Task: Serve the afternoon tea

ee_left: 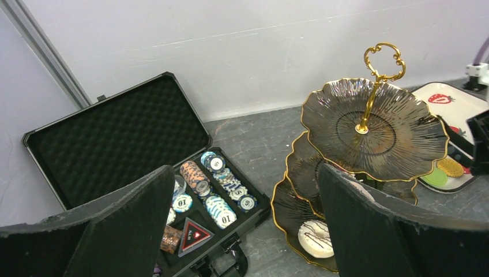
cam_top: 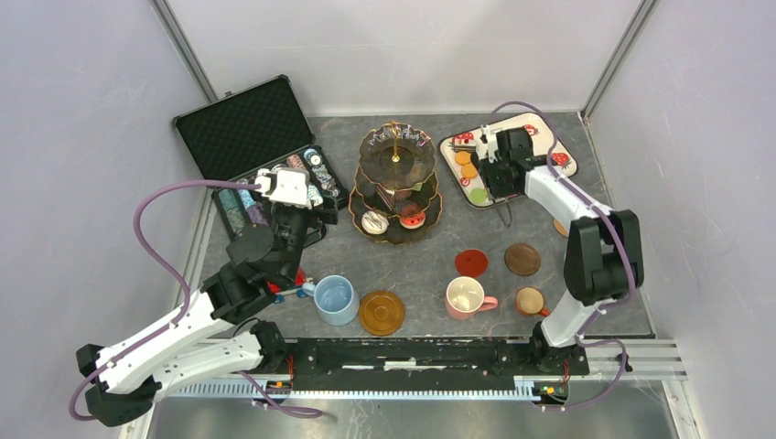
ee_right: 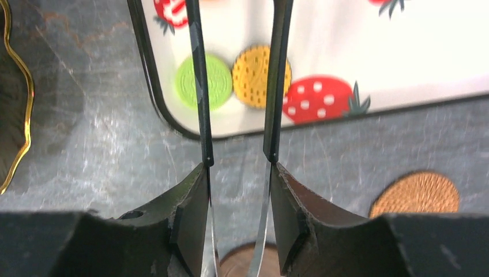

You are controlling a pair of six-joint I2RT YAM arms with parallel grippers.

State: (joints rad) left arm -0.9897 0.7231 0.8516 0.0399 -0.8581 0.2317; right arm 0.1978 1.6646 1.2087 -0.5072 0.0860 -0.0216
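Three-tier stand (cam_top: 378,163) of dark plates with gold rims and a gold loop handle sits at the middle of the counter (cam_top: 430,240), with a white iced donut (ee_left: 316,238) on its lowest plate. Behind it and to its right lies a strawberry-print tray (ee_right: 415,52) of flat toy biscuits. The right fingers (ee_right: 184,219) are clamped partway closed on thin black tongs (ee_right: 199,86). The two blades reach out over the tray with a yellow biscuit (ee_right: 249,78) between them and a green biscuit (ee_right: 218,81) just beside it; the tong tips run out of view. The left fingers (ee_left: 127,225) are spread wide and hold nothing, hovering by an open poker chip case (cam_top: 242,128) left of the stand. Near the front edge sit a blue mug (cam_top: 336,299), a pink mug (cam_top: 467,297) and a small brown mug (cam_top: 531,300), with an amber coaster (cam_top: 382,313), a red coaster (cam_top: 471,262) and a brown coaster (cam_top: 522,259) lying apart from them. Likely risks: the slim tongs could twist or slide in the fingers, the flat biscuit could pop free when squeezed or drag its green neighbour along, and a carry toward the stand could clip a gold rim or the handle. The counter is dark grey and stone-patterned, enclosed by plain pale walls with metal corner posts.
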